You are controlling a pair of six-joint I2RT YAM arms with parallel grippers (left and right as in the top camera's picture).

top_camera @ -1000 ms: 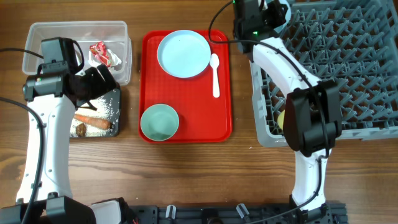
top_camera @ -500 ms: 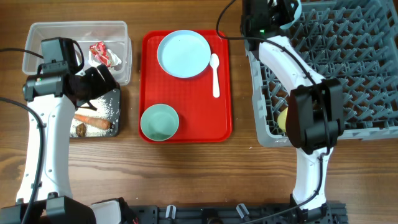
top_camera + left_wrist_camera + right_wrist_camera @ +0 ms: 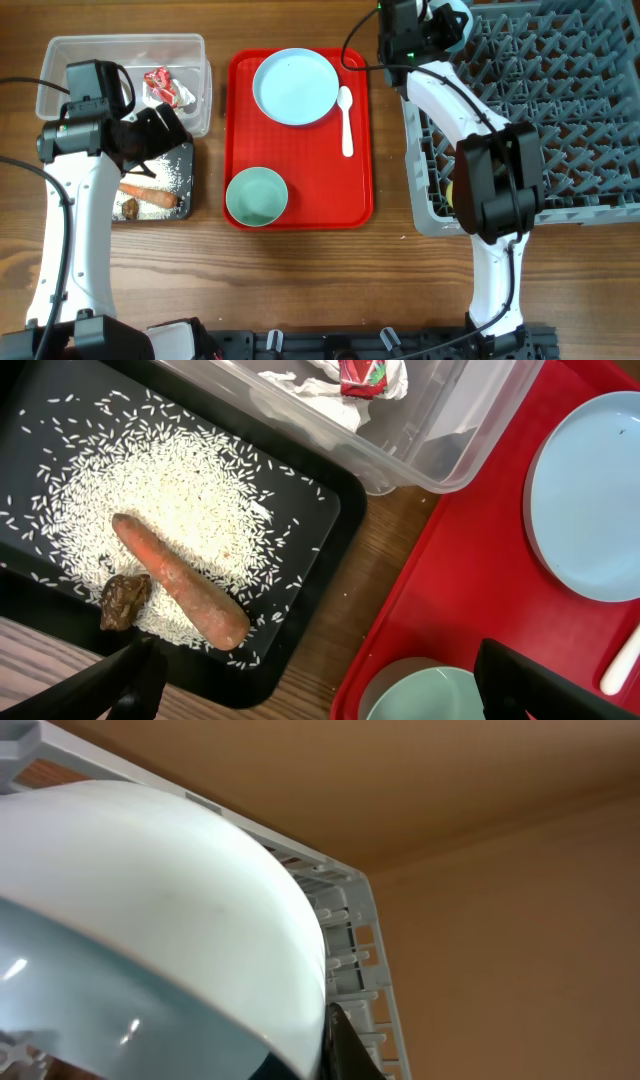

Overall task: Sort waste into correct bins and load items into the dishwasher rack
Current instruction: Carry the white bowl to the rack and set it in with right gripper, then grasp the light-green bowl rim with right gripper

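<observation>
The left gripper hangs over the black tub of rice, its fingers spread wide and empty. At the rack's far-left corner, the tilted bowl could knock the wall or pegs and slip. The right gripper appears to pinch it only by the rim.

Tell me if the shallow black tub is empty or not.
Not empty: the shallow black tub holds loose white rice grains, an orange-brown sausage-like stick and a small brown lump.
</observation>
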